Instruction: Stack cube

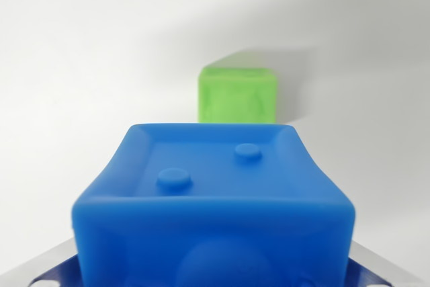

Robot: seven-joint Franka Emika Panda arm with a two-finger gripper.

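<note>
A blue cube (pixel 215 199) with two round studs on its top face fills the lower half of the wrist view, very close to the camera. It sits between my gripper's (pixel 215 277) two fingers, whose grey metal and blue edges show at the bottom left (pixel 47 270) and bottom right (pixel 383 270) corners, pressed to the cube's sides. Beyond it a green cube (pixel 237 95) rests on the white surface, a little right of centre and slightly blurred. Its lower edge is hidden behind the blue cube's top.
The white surface (pixel 80 65) spreads all around both cubes. A soft grey shadow lies to the right of the green cube.
</note>
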